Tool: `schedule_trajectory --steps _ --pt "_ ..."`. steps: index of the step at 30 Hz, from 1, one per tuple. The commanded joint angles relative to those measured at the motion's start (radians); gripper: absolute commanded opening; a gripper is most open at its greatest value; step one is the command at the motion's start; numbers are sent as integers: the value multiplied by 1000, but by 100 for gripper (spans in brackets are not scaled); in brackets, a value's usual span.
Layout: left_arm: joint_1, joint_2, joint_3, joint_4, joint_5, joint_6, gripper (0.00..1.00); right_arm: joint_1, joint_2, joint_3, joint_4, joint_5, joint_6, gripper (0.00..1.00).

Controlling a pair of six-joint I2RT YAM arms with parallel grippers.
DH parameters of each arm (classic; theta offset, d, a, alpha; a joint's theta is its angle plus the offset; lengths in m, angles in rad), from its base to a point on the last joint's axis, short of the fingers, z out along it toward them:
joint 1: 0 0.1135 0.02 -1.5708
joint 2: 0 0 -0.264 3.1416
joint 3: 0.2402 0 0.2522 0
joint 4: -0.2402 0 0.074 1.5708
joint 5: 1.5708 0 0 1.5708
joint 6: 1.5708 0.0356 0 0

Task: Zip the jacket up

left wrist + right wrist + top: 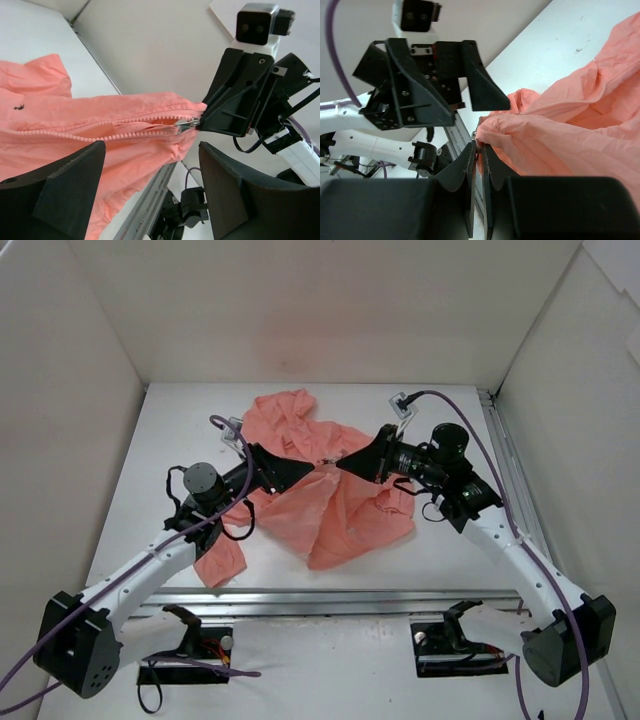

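Note:
The salmon-pink jacket (pixel 340 510) lies crumpled in the middle of the white table. Its front zip (pixel 90 131) runs as a row of pink teeth toward a metal zipper pull (pixel 187 123). My right gripper (pixel 345 464) is shut on that pull at the jacket's raised edge. It shows pinched between the pads in the right wrist view (pixel 479 146). My left gripper (pixel 303 472) faces it from the left, just short of the pull, with its jaws wide apart. Pink fabric (pixel 130 165) hangs between and beyond its fingers (pixel 65 185).
A metal rail (pixel 340 600) runs along the table's near edge, and another (pixel 510 470) runs along the right side. White walls (pixel 300 310) close in the back and both sides. Purple cables (pixel 440 395) loop over the arms.

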Motion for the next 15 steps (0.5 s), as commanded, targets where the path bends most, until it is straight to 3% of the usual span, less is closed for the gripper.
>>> schedule_trajectory --steps 1,6,15 --pt "8 43 48 166 104 -28 68 -7 11 57 99 -84 -22 0" --pt "8 119 66 347 171 -81 56 -7 16 56 87 -106 -28 0" --pt "17 139 66 397 174 -91 59 -7 13 48 88 -118 -29 0"
